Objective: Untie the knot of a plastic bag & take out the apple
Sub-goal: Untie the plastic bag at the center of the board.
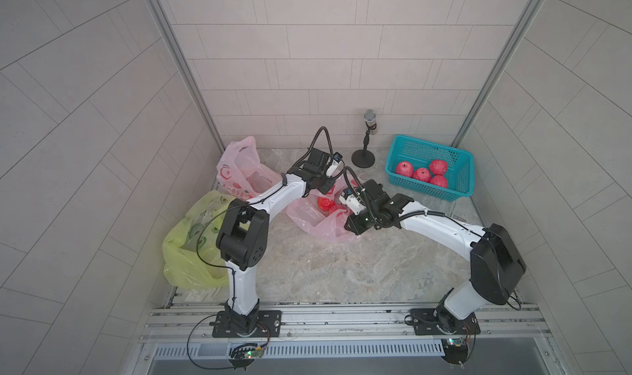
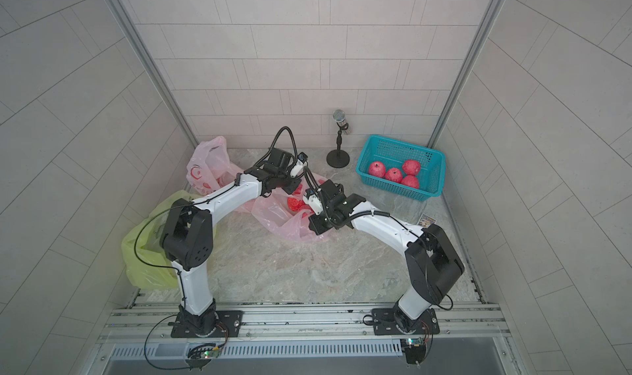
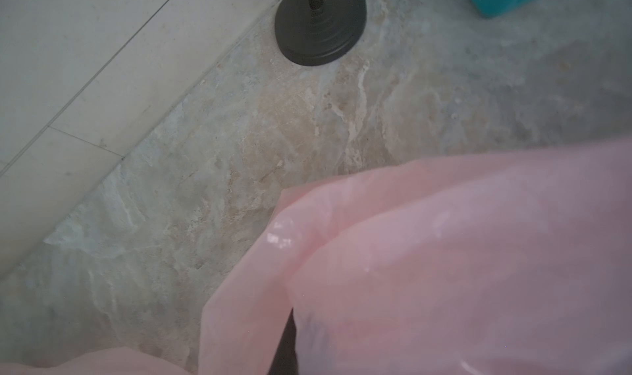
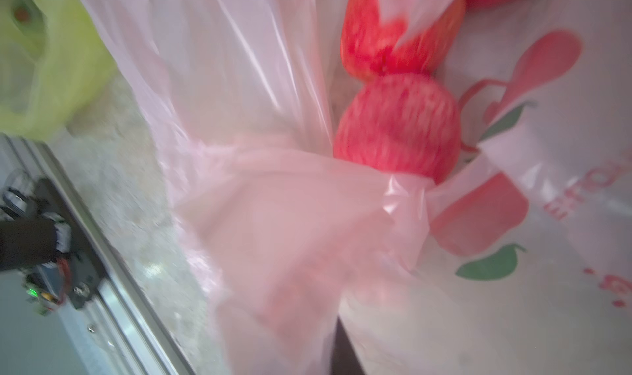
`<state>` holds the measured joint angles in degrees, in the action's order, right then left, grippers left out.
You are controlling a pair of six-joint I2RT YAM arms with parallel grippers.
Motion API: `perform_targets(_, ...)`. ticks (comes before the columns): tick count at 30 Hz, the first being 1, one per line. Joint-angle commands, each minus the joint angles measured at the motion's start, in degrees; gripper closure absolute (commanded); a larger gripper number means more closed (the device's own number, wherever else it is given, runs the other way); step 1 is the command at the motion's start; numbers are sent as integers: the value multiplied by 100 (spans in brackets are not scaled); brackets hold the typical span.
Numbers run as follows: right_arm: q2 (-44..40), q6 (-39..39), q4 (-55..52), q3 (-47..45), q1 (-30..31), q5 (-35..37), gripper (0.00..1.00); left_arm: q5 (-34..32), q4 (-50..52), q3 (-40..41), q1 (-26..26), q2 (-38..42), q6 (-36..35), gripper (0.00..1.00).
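Note:
A pink plastic bag [image 1: 314, 219] [image 2: 273, 216] lies in the middle of the marble table, mouth open. Red apples [image 1: 325, 203] [image 2: 294, 204] lie inside, and two apples [image 4: 396, 127] show in the right wrist view. The knot is hidden. My left gripper [image 1: 325, 186] [image 2: 290, 187] is at the bag's far edge. Pink film [image 3: 444, 253] drapes over its jaws, with only a dark sliver of finger [image 3: 287, 349] showing. My right gripper [image 1: 344, 225] [image 2: 313, 224] is at the bag's near right edge. Bunched plastic [image 4: 290, 236] runs into its jaws.
A teal basket [image 1: 458, 181] at the back right holds several red apples. A microphone stand [image 1: 363, 157] [image 3: 319, 24] rises behind the bag. Another pink bag [image 1: 239, 164] and a yellow-green bag [image 1: 191, 240] sit at the left. A small card [image 2: 425, 220] lies at the right.

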<state>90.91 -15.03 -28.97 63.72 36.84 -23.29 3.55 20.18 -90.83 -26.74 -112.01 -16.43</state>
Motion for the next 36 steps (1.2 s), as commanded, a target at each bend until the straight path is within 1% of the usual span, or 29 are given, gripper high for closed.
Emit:
perform_targets(1, -366, -154, -184, -500, -16, 72, 93, -20, 231, -678, 348, -252, 906, 100)
perform_targets(5, -712, -497, -102, -1191, -30, 264, 96, 228, 434, -1229, 739, -716, 1917, 100)
perform_targets(9, -1090, -910, 34, -1782, -157, 427, 99, 850, 319, -1232, 1216, -1021, 2813, 100)
perform_targets(11, -1265, -1080, 125, -2070, -277, 461, 100, 957, 252, -1163, 1395, -1128, 3104, 100)
perform_targets(16, -1483, -1311, 183, -2557, -433, 609, 100, 1028, 191, -1013, 1590, -1294, 3343, 100)
perform_targets(19, -1546, -1460, 248, -2735, -474, 771, 100, 1251, 33, -870, 1712, -1325, 3569, 99)
perform_targets(21, -1538, -1535, 349, -2895, -509, 840, 100, 1369, -274, -656, 1736, -1281, 3695, 95)
perform_targets(24, -1465, -1607, 427, -3020, -553, 1024, 100, 1659, -1143, -104, 1764, -1100, 3997, 87)
perform_targets(25, -1432, -1609, 443, -3037, -579, 1070, 100, 1746, -1428, 84, 1760, -1051, 4077, 83)
perform_targets(27, -1360, -1634, 508, -3050, -640, 1115, 95, 1917, -1798, 357, 1727, -974, 4191, 73)
perform_targets(28, -1325, -1659, 544, -3050, -666, 1158, 93, 1941, -1932, 516, 1709, -939, 4247, 70)
perform_targets(31, -1273, -1653, 577, -2942, -732, 1110, 90, 2031, -2236, 1043, 1660, -806, 4332, 66)
perform_targets(33, -1319, -1636, 585, -2861, -739, 1073, 85, 1965, -2372, 1379, 1635, -648, 4290, 64)
perform_targets(35, -1376, -1603, 528, -2822, -736, 1035, 77, 1963, -2524, 1710, 1637, -461, 4284, 65)
perform_targets(36, -1398, -1566, 486, -2743, -735, 1003, 71, 1987, -2579, 1846, 1637, -370, 4275, 64)
